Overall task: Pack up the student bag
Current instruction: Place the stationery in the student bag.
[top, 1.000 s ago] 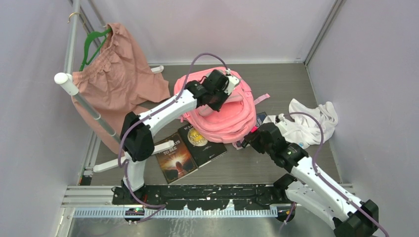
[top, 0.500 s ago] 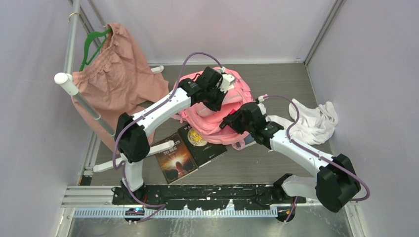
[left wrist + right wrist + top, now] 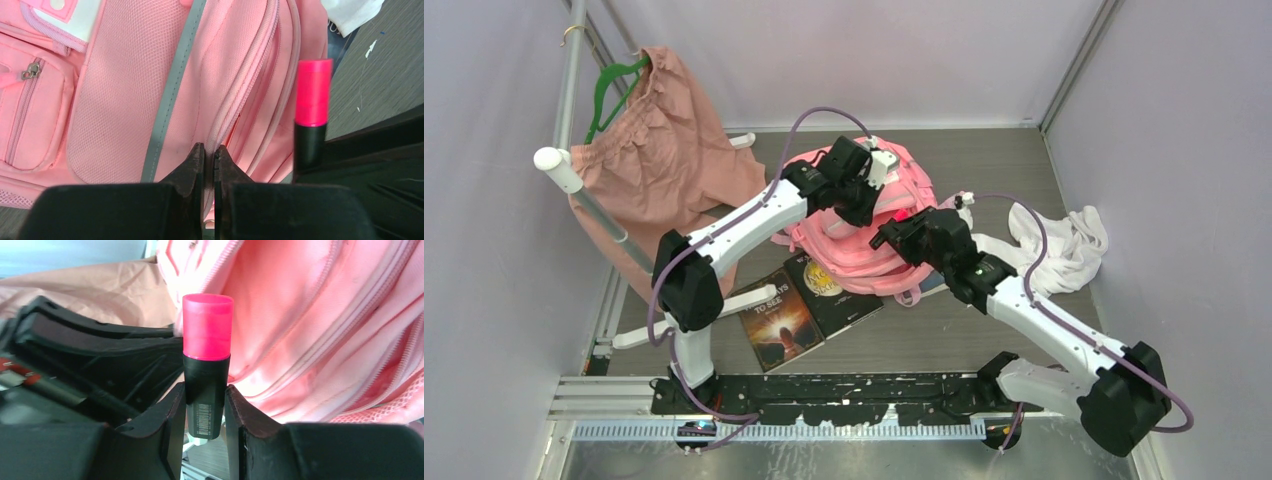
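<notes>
The bright pink student bag lies on the table's middle, also filling the left wrist view and right wrist view. My left gripper is shut on a fold of the bag's zipper edge and holds it up; from above it sits on the bag's top. My right gripper is shut on a highlighter with a black body and pink cap, held slanted over the bag. The highlighter also shows in the left wrist view.
Two books lie at the bag's near left. A white cloth lies to the right. A dusty-pink garment hangs on a green hanger from a rack at the left.
My right arm has swung from the near right up over the bag with the highlighter. My left gripper still holds the bag's edge and has barely moved.
</notes>
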You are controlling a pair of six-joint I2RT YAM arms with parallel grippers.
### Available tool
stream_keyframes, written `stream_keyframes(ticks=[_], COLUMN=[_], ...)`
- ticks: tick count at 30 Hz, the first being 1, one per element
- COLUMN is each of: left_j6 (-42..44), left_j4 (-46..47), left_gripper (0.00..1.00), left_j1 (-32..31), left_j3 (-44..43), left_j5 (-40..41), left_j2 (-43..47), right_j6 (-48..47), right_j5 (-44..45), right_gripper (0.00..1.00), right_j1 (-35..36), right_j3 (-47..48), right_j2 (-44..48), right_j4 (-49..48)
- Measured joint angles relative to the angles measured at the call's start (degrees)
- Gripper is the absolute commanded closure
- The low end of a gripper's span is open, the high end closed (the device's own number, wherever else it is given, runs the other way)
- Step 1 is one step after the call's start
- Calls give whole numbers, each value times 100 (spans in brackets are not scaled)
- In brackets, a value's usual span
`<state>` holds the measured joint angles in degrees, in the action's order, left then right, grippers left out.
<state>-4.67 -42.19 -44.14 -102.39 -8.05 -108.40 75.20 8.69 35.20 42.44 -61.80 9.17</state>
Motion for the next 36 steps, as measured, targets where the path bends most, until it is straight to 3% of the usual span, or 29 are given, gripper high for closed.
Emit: stream_keyframes(ticks=[8,20,21,23,24,25,32,36], left_j6=[11,-254,-278,-295,-304,-310,-385,-415], left_j4=[-50,168,168,157,157,168,232,229], left_gripper=[100,100,100,100,100,100,100,100], left_j1=[-2,2,2,0,0,2,105,44], left_j3=[-2,400,400,400,400,400,426,485], left_j5=[-74,-258,-293,-345,-361,-358,-315,-350], left_j2=[0,343,345,345,345,343,350,350], right_j6=[76,103,87,63,61,85,42,111], right_j5=[168,297,319,376,409,426,446,450], right_gripper=[99,98,90,54,44,40,40,46], right_j1=[0,0,0,0,0,0,0,4], right_j3=[74,103,142,260,280,280,146,-302], right_j2=[44,-1193,-1344,-1685,-1814,-1878,-1873,-1226], right_j4=[63,-531,-577,-682,-780,-857,-1051,-1071])
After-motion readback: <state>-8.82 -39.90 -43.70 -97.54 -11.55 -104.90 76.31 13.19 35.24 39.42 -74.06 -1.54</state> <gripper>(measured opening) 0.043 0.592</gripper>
